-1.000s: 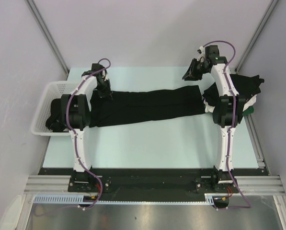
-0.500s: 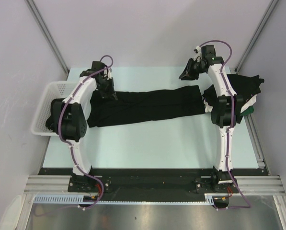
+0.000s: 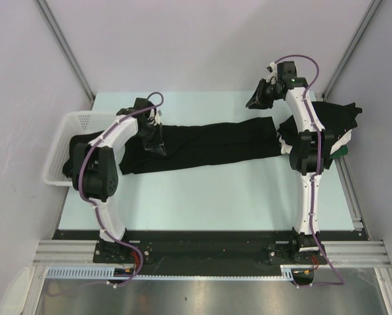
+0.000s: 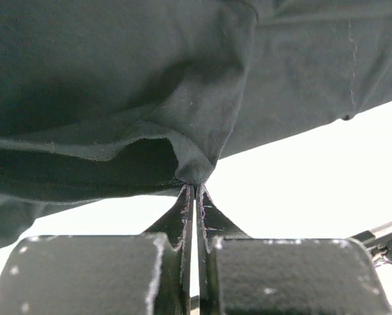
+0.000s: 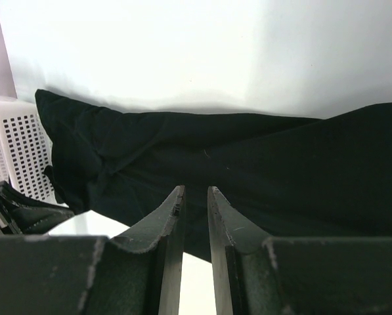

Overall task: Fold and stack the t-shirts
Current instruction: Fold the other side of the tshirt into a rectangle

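Note:
A black t-shirt [image 3: 215, 141] lies folded into a long strip across the middle of the table. My left gripper [image 3: 155, 141] hovers over the strip's left end, shut on a pinch of its cloth [image 4: 196, 172] that hangs lifted from the fingertips. My right gripper [image 3: 256, 102] hangs above the table just beyond the strip's far right corner. Its jaws stand a narrow gap apart with nothing between them, and the black t-shirt [image 5: 248, 164] lies past the tips.
A heap of more t-shirts [image 3: 337, 118], black with bits of white and green, sits at the table's right edge behind the right arm. A white mesh basket [image 3: 58, 131] with dark cloth inside stands at the left edge. Pale table [image 3: 215, 197] lies in front of the strip.
My left gripper has moved right and toward the near side, carrying the shirt's left end over the strip. The right gripper has barely shifted.

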Robot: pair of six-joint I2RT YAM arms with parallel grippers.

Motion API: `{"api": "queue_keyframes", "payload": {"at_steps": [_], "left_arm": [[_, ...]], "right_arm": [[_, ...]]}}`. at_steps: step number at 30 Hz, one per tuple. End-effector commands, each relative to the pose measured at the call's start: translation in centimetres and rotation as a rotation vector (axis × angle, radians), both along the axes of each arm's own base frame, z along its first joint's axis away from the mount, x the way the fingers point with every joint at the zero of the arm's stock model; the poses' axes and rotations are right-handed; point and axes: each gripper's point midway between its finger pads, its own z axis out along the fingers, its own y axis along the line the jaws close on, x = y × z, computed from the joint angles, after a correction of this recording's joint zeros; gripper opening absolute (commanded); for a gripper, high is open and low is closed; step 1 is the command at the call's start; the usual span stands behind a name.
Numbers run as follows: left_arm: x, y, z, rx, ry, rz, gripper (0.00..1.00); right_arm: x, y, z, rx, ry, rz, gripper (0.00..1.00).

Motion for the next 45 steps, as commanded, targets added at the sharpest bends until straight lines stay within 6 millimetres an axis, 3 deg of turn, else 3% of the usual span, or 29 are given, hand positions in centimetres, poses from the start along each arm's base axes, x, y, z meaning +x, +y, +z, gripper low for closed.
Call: {"api": "queue_keyframes", "payload": {"at_steps": [1, 10, 13, 21, 25, 30, 32, 33, 35, 36, 37, 38, 39, 42, 43, 44, 45], "left_arm": [[-0.4, -1.5, 2.3, -0.046, -0.062, -0.014, 0.00], [-1.8, -4.0, 1.7, -0.076, -0.027, -0.041, 0.00], [-2.5, -4.7, 1.7, -0.073, -0.017, -0.054, 0.07], [-4.2, -4.5, 1.7, -0.058, 0.009, -0.055, 0.18], [-4.2, -4.2, 3.1, -0.045, -0.016, -0.054, 0.21], [-1.7, -3.7, 5.4, -0.006, -0.111, -0.033, 0.25], [0.3, -2.7, 5.6, 0.058, -0.168, 0.002, 0.36], [1.1, -2.4, 4.8, 0.081, -0.163, 0.011, 0.39], [3.8, -1.9, 5.5, 0.089, -0.222, 0.036, 0.57], [4.8, -1.4, 4.2, 0.121, -0.209, 0.046, 0.66], [6.1, -1.0, 4.4, 0.137, -0.243, 0.049, 0.99], [7.7, -0.6, 5.1, 0.158, -0.288, 0.060, 1.00], [8.8, 0.3, 3.9, 0.193, -0.280, 0.071, 0.99], [11.9, 2.0, 4.1, 0.257, -0.330, 0.107, 1.00], [12.4, 3.1, 2.2, 0.287, -0.287, 0.114, 1.00], [13.8, 3.7, 3.0, 0.293, -0.315, 0.132, 1.00], [14.3, 4.3, 2.6, 0.305, -0.307, 0.139, 0.99]], "right_arm": [[0.3, 0.2, 2.9, 0.032, -0.066, 0.006, 0.25], [0.2, -0.5, 2.9, 0.035, -0.061, 0.001, 0.24], [0.1, -0.6, 2.7, 0.033, -0.054, 0.001, 0.24], [-0.2, -0.7, 2.2, 0.036, -0.039, 0.006, 0.24], [-0.3, -0.7, 2.1, 0.037, -0.037, 0.009, 0.25], [-0.2, -0.6, 2.1, 0.041, -0.039, 0.009, 0.25], [-0.3, -0.6, 2.2, 0.042, -0.038, 0.013, 0.25], [-0.4, -0.6, 2.3, 0.041, -0.042, 0.017, 0.25], [-0.6, -0.7, 2.4, 0.036, -0.040, 0.021, 0.25], [-0.7, -0.9, 2.4, 0.032, -0.039, 0.021, 0.25], [-0.9, -0.9, 2.5, 0.028, -0.042, 0.026, 0.25], [-1.0, -1.0, 2.5, 0.027, -0.040, 0.026, 0.25], [-1.1, -1.2, 2.5, 0.026, -0.038, 0.024, 0.25], [-1.4, -1.5, 2.7, 0.027, -0.034, 0.019, 0.25], [-1.5, -1.7, 2.7, 0.025, -0.033, 0.018, 0.25], [-1.6, -1.8, 2.8, 0.025, -0.033, 0.015, 0.25], [-1.6, -2.0, 2.7, 0.024, -0.032, 0.013, 0.25]]}}
